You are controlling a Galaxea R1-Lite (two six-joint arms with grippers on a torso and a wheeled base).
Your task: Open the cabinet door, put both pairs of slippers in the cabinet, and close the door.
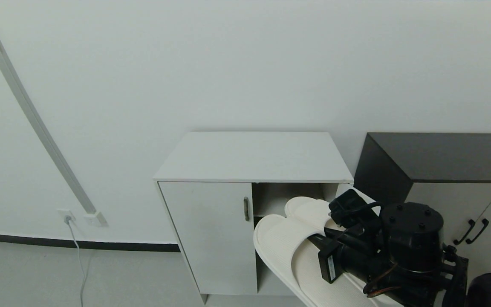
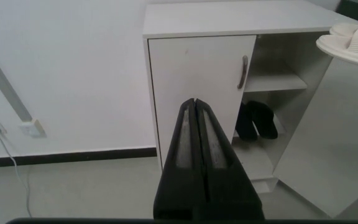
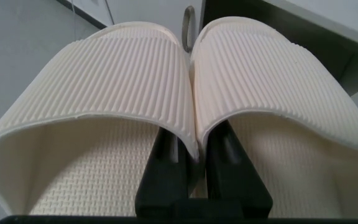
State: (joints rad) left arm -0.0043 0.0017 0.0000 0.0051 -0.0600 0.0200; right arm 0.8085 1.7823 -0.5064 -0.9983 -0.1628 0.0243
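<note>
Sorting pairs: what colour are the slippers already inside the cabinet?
Black; the slippers show best in the left wrist view.

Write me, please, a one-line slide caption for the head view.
Right gripper holds a pair of white slippers before the open right half of the white cabinet.

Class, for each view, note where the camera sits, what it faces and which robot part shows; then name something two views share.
Head view: on the robot's head, looking down at the white two-door cabinet; right arm shows.
Left wrist view: on the left wrist, facing the cabinet; shut left gripper shows.
Right wrist view: behind the right gripper, facing the cream ribbed slippers it clamps.
Shared: head and left wrist views show the cabinet.
</note>
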